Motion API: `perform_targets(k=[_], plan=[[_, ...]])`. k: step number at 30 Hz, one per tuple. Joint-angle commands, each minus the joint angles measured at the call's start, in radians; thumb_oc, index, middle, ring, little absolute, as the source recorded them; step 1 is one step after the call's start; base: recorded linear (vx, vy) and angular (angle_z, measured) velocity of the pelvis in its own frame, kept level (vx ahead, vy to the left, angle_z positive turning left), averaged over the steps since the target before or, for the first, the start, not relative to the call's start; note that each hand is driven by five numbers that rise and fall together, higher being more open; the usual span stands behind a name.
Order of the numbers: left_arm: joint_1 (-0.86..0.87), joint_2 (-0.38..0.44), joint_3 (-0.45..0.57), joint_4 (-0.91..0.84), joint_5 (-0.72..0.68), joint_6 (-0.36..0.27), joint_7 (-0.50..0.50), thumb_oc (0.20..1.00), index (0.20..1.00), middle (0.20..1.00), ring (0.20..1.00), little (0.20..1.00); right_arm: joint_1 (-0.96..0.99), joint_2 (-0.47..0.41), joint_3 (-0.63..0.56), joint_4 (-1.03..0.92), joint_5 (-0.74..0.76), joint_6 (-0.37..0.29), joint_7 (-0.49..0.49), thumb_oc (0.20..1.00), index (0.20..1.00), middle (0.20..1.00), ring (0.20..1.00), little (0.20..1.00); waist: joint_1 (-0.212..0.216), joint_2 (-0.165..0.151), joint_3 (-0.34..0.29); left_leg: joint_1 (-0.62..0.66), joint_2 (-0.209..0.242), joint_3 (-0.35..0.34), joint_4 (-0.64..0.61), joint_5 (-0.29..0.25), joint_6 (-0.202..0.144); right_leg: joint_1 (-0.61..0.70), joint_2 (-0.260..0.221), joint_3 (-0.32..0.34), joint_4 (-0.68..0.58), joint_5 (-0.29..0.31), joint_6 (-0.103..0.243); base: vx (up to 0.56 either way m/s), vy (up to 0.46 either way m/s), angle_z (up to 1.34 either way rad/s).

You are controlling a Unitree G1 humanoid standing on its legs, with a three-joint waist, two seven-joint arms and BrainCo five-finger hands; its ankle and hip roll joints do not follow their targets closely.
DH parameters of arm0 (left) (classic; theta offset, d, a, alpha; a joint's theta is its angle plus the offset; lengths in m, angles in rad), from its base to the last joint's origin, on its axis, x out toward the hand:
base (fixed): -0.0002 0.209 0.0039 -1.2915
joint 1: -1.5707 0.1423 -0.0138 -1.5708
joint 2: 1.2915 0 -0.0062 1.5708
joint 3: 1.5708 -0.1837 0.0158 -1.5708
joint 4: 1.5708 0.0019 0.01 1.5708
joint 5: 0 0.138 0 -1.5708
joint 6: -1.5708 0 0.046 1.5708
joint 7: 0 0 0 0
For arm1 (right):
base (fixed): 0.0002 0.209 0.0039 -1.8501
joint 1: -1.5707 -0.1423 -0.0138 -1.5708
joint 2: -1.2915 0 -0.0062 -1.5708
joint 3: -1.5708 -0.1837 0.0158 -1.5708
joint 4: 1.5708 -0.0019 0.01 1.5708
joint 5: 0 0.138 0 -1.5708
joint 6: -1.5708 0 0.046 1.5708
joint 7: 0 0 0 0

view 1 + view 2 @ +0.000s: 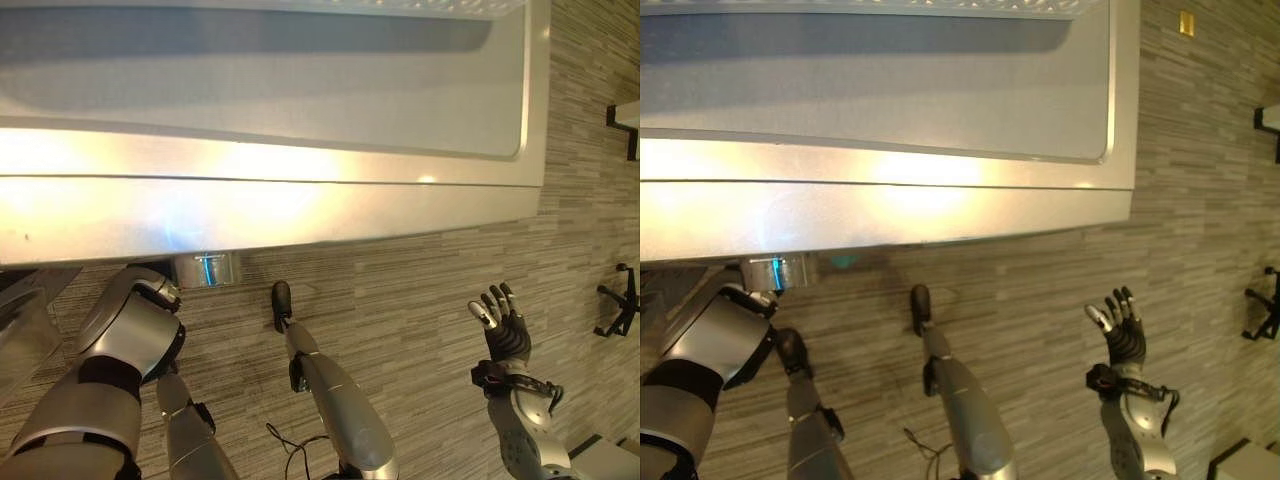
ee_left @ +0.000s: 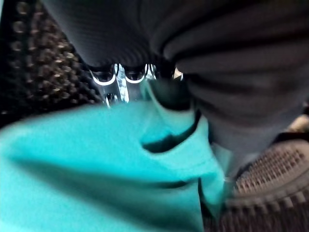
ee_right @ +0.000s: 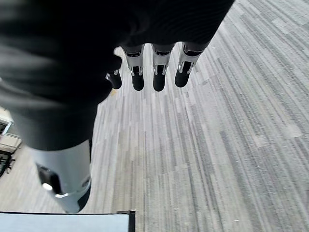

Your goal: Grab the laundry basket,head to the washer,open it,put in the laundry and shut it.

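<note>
Teal cloth lies against the left hand inside a dark perforated drum, in the silver washer; whether those fingers grip it, I cannot tell. The right hand hangs relaxed, holding nothing. It should probably let the cloth drop deep inside before pulling out.

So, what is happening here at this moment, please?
The robot stands close to the silver washer, whose top fills the upper part of both eye views. Its left arm reaches under the washer's front edge, and the left wrist view shows the left hand among teal laundry inside a dark perforated drum; whether it grips the cloth is unclear. The right hand hangs open over the floor, holding nothing.
</note>
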Motion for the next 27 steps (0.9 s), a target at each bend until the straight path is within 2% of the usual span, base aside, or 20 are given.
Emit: perform_targets(k=[1, 4, 8, 9, 11, 12, 13, 14, 15, 21, 25, 26, 27], plan=[[-0.195, -0.046, 0.039, -0.045, 0.13, -0.001, -0.054, 1.0, 1.0, 1.0, 1.0, 1.0, 0.02, 0.012, -0.086, 0.019, 0.02, -0.002, 0.015, 1.0, 1.0, 1.0, 1.0, 1.0, 0.027, 0.027, -0.05, 0.102, 0.013, -0.005, 0.004, -0.103, 0.057, 0.074, -0.031, -0.025, 0.17, -0.171, 0.077, 0.02, 0.008, 0.1], [-0.087, -0.094, 0.056, -0.108, 0.152, 0.009, -0.085, 1.0, 1.0, 1.0, 1.0, 1.0, 0.021, 0.025, -0.084, 0.015, 0.041, 0.015, 0.03, 1.0, 1.0, 1.0, 1.0, 1.0, 0.048, 0.039, -0.052, 0.12, 0.012, -0.003, 0.004, -0.108, 0.058, 0.09, -0.036, -0.034, 0.179, -0.18, 0.073, 0.03, 0.018, 0.12], [0.075, -0.166, 0.053, -0.225, 0.156, 0.02, -0.177, 1.0, 1.0, 1.0, 1.0, 1.0, 0.026, 0.04, -0.085, -0.004, 0.037, 0.051, 0.029, 1.0, 1.0, 1.0, 1.0, 1.0, 0.073, 0.058, -0.05, 0.144, 0.012, 0.002, 0.004, -0.114, 0.06, 0.113, -0.04, -0.04, 0.178, -0.186, 0.072, 0.01, 0.032, 0.16], [0.106, -0.175, 0.043, -0.271, 0.173, 0.03, -0.202, 1.0, 1.0, 1.0, 1.0, 1.0, 0.03, 0.043, -0.092, -0.013, 0.036, 0.062, 0.025, 1.0, 1.0, 1.0, 1.0, 1.0, 0.078, 0.059, -0.05, 0.135, 0.006, 0.004, 0.004, -0.091, 0.065, 0.108, -0.047, -0.048, 0.172, -0.167, 0.066, -0.04, 0.041, -0.03], [0.186, -0.186, 0.038, -0.38, 0.195, 0.048, -0.241, 1.0, 1.0, 1.0, 1.0, 1.0, 0.036, 0.054, -0.094, -0.024, 0.017, 0.086, 0.013, 1.0, 1.0, 1.0, 1.0, 1.0, 0.088, 0.069, -0.05, 0.147, 0.006, 0.005, 0.004, -0.096, 0.064, 0.119, -0.048, -0.048, 0.169, -0.169, 0.067, -0.02, 0.018, 0.0], [0.186, -0.186, 0.038, -0.38, 0.195, 0.048, -0.241, 1.0, 1.0, 1.0, 1.0, 1.0, 0.036, 0.054, -0.094, -0.024, 0.017, 0.086, 0.012, 1.0, 1.0, 1.0, 1.0, 1.0, 0.088, 0.069, -0.05, 0.147, 0.006, 0.005, 0.004, -0.096, 0.064, 0.119, -0.048, -0.048, 0.169, -0.169, 0.067, 0.04, 0.014, 0.03], [0.244, -0.187, 0.036, -0.492, 0.217, 0.058, -0.275, 1.0, 1.0, 1.0, 1.0, 1.0, 0.04, 0.062, -0.092, -0.044, 0.008, 0.107, 0.009, 1.0, 1.0, 1.0, 1.0, 1.0, 0.099, 0.079, -0.051, 0.157, 0.007, 0.002, 0.004, -0.101, 0.064, 0.127, -0.048, -0.051, 0.172, -0.173, 0.068, 0.0, 0.0, 0.0], [0.245, -0.186, 0.036, -0.493, 0.217, 0.059, -0.276, 1.0, 1.0, 1.0, 1.0, 1.0, 0.041, 0.062, -0.092, -0.045, 0.008, 0.107, 0.009, 1.0, 1.0, 1.0, 1.0, 1.0, 0.099, 0.079, -0.052, 0.157, 0.007, 0.002, 0.004, -0.101, 0.064, 0.128, -0.048, -0.051, 0.172, -0.173, 0.068, 0.05, 0.026, 0.02], [0.307, -0.176, 0.038, -0.592, 0.236, 0.066, -0.31, 1.0, 1.0, 1.0, 1.0, 1.0, 0.044, 0.07, -0.088, -0.063, -0.006, 0.127, 0.007, 1.0, 1.0, 1.0, 1.0, 1.0, 0.11, 0.09, -0.056, 0.168, 0.006, -0.001, 0.004, -0.107, 0.064, 0.134, -0.048, -0.051, 0.186, -0.183, 0.068, 0.05, 0.04, 0.0], [0.478, -0.105, 0.05, -0.777, 0.272, 0.08, -0.431, 1.0, 1.0, 1.0, 1.0, 1.0, 0.027, 0.083, -0.1, -0.042, -0.046, 0.2, 0.01, 1.0, 1.0, 1.0, 1.0, 1.0, 0.137, 0.12, -0.078, 0.251, 0.006, 0.018, 0.004, -0.136, 0.07, 0.161, -0.067, -0.047, 0.273, -0.219, 0.073, 0.07, 0.056, 0.03], [0.669, -0.009, 0.102, -0.902, 0.267, 0.091, -0.548, 1.0, 1.0, 1.0, 1.0, 1.0, 0.029, 0.083, -0.11, 0.024, -0.105, 0.269, 0.037, 1.0, 1.0, 1.0, 1.0, 1.0, 0.163, 0.143, -0.089, 0.321, 0.003, 0.031, 0.004, -0.151, 0.075, 0.209, -0.076, -0.048, 0.304, -0.234, 0.081, 0.08, 0.055, -0.06], [0.671, -0.007, 0.103, -0.906, 0.267, 0.092, -0.55, 1.0, 1.0, 1.0, 1.0, 1.0, 0.028, 0.083, -0.108, 0.024, -0.105, 0.269, 0.038, 1.0, 1.0, 1.0, 1.0, 1.0, 0.161, 0.142, -0.09, 0.319, 0.002, 0.031, 0.004, -0.148, 0.076, 0.209, -0.076, -0.048, 0.301, -0.23, 0.08, 0.1, 0.067, 0.02], [0.77, 0.035, 0.15, -0.959, 0.257, 0.096, -0.591, 1.0, 1.0, 1.0, 1.0, 1.0, 0.032, 0.062, -0.149, 0.075, -0.162, 0.31, 0.069, 1.0, 1.0, 1.0, 1.0, 1.0, 0.172, 0.154, -0.095, 0.352, -0.003, 0.032, 0.004, -0.156, 0.08, 0.236, -0.085, -0.052, 0.317, -0.238, 0.085, 0.1, 0.083, 0.04]])
